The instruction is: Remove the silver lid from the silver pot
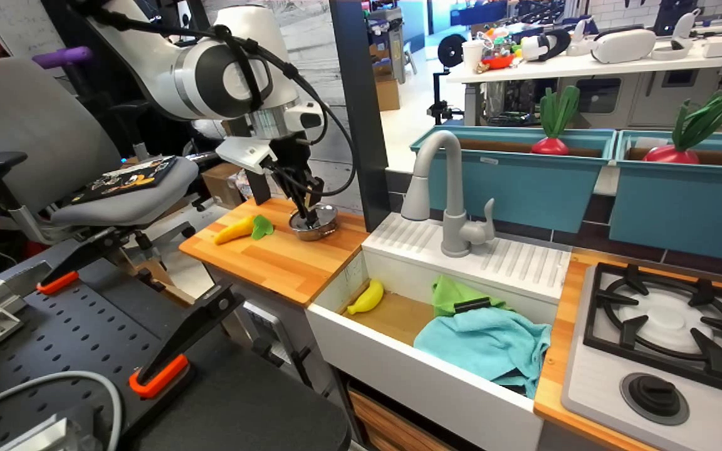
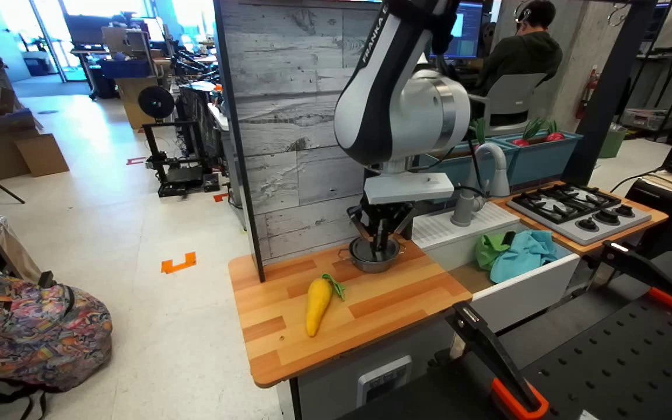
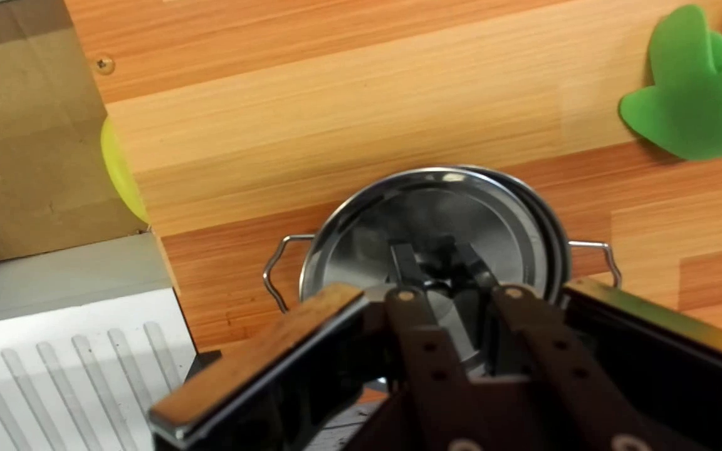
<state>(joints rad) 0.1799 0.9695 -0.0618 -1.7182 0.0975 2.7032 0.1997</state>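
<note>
The small silver pot stands upright on the wooden counter; it also shows in an exterior view and the wrist view. The shiny silver lid lies over the pot's opening, set slightly off-centre, with the pot's rim showing along one side. Whether the lid is raised at all I cannot tell. My gripper points down over the lid's middle, with its fingers close together around the knob area. It looks shut on the lid's knob, which the fingers mostly hide. The gripper also shows in both exterior views.
A yellow toy vegetable with green leaves lies on the counter beside the pot. A sink holds a yellow banana and a blue cloth. A grey faucet stands behind it. A grey wooden wall rises close behind the pot.
</note>
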